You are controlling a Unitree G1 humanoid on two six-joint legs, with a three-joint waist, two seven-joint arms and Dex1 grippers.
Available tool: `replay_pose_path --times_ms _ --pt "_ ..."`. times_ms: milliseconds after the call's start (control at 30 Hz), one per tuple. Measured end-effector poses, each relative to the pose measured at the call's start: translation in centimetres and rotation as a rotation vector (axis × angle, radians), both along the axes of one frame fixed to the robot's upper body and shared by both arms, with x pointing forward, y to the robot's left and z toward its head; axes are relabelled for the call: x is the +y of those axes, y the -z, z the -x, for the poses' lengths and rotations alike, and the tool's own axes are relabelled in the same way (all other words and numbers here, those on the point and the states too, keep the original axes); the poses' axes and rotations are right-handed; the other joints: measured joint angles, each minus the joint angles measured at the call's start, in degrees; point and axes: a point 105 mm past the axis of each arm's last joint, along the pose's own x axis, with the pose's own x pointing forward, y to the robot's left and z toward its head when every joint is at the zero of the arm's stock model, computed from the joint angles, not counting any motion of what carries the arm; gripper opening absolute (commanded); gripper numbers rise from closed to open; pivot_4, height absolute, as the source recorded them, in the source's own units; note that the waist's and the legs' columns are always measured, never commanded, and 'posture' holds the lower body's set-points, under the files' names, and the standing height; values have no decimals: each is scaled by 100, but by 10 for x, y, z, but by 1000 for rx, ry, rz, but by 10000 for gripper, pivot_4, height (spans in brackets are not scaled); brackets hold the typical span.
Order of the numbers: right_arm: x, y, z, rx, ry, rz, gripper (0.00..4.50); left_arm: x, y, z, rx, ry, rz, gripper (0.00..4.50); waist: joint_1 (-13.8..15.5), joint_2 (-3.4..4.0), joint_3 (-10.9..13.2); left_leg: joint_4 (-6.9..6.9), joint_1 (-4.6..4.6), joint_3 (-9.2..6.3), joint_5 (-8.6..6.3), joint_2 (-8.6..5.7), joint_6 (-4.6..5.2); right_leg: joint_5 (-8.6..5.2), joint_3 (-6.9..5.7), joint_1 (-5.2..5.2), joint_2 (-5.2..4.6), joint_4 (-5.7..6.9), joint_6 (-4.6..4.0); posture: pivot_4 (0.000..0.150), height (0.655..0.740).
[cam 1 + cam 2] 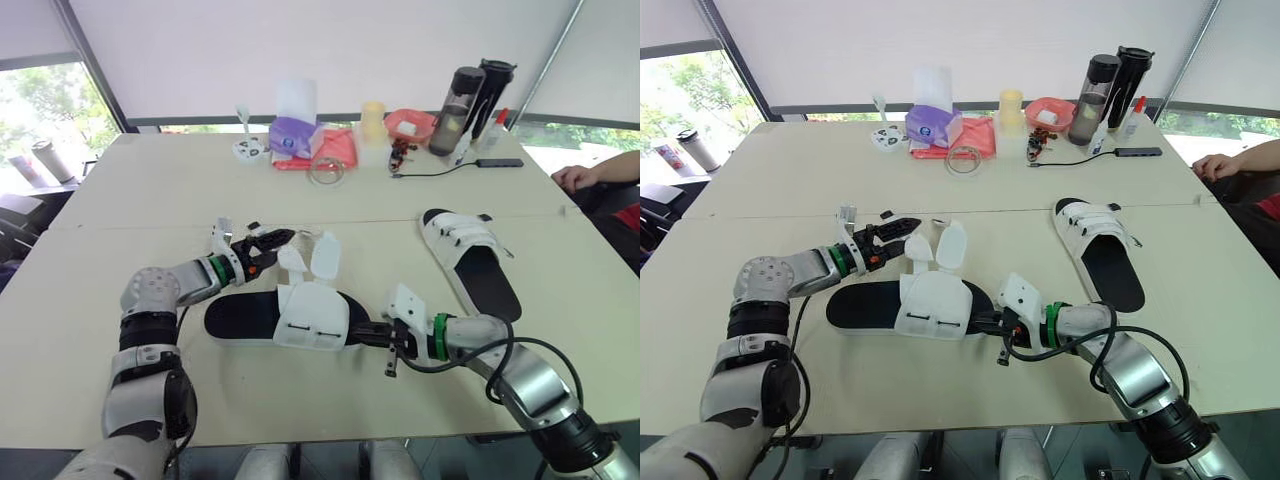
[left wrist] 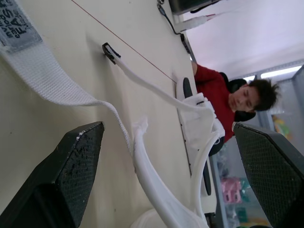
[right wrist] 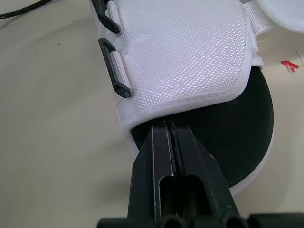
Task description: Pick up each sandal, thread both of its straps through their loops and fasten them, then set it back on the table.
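Two sandals, two end effectors. The left end effector [image 1: 270,241] is hovering with its fingers spread wide, gripping nothing, just beside the two loose straps [image 1: 324,256] of the near sandal [image 1: 313,318], which is lying flat mid-bench. The right end effector [image 1: 366,333] — fingers pressed together — is touching that sandal's sole. The second sandal [image 1: 470,256] is resting farther right. The pale bench [image 1: 150,190] is carrying clutter [image 1: 330,145] along its far edge, below windows [image 1: 30,110].

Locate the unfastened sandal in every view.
Left eye view: unfastened sandal, near centre, between the arms.
Right eye view: near centre, likewise.
Left wrist view: its loose straps, in the foreground.
Right wrist view: its white upper, close ahead.
Shared landmark: second sandal, in both eye views and the left wrist view.
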Motion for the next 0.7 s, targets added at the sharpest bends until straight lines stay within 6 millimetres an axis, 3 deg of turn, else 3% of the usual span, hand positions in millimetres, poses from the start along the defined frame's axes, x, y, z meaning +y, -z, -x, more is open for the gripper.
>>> replay_pose_path --times_ms 133,400,700 --pt "2 0 -1 -8 4 -3 0 -8 11 -3 87 7 43 44590 2 -1 0 2 1 0 0 -1 0 0 0 3 0 0 0 1500 7400" --pt "3 0 -2 -17 11 -1 0 -10 13 -9 104 -17 83 44590 7 -1 -1 0 7 0 -1 0 -2 0 0 8 0 -1 0 1500 7400" --pt "4 1 -4 -23 17 -5 0 -7 11 -40 59 -172 92 44590 9 -11 -8 -3 24 0 -1 -1 -5 0 -2 23 -1 -3 0 1500 7400"
